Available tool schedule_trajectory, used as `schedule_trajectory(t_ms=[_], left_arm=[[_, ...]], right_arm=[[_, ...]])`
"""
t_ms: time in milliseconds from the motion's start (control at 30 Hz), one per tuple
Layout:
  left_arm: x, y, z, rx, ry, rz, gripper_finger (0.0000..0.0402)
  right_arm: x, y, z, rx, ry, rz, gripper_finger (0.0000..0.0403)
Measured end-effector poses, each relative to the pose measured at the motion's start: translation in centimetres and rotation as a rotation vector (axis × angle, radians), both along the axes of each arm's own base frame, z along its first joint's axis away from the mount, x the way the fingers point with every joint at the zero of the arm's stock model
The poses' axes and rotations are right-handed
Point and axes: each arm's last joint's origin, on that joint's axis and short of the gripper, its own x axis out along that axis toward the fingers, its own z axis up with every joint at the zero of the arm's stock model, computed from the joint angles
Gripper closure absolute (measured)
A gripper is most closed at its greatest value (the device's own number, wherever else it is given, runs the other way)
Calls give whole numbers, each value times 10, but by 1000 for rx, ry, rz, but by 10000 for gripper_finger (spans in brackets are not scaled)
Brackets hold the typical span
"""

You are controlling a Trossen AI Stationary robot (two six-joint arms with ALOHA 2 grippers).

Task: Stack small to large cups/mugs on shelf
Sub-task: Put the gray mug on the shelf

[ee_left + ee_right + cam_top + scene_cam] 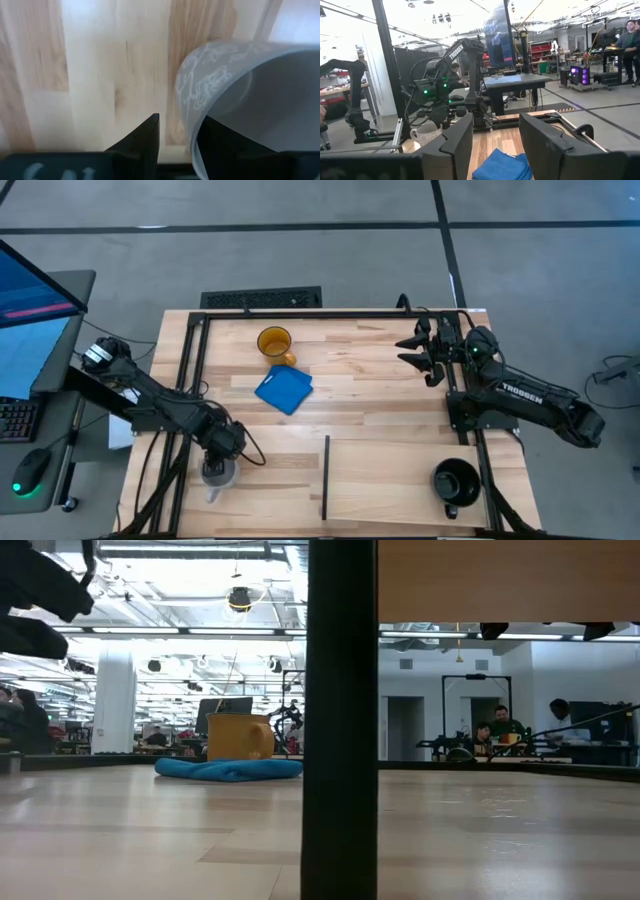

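A flat blue cloth lies near the middle of the counter, with the amber mug just beyond it on the far side, touching or nearly touching its edge. In the low view the amber mug stands upright behind the cloth. A thin black divider stands upright on the near half of the counter, marking the left edge of the shelf. The black mug stands upright at the shelf's right end, well apart from the divider.

The left gripper is at the near left of the counter, open astride the rim of the grey mug; in the left wrist view one finger is outside the grey mug's wall and the other inside. The right gripper hangs at the far right, fingers spread and holding nothing.
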Motion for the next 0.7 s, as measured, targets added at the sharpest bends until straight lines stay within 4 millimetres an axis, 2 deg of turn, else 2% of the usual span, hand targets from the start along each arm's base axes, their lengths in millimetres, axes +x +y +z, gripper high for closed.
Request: schedule_trajectory(t_ms=[567, 700], left_arm=[[3, 0, 0, 16, -42, 7, 288], [3, 0, 0, 15, -43, 7, 302]], right_arm=[[0, 0, 0, 0, 0, 0, 221], [0, 0, 0, 0, 0, 0, 221]])
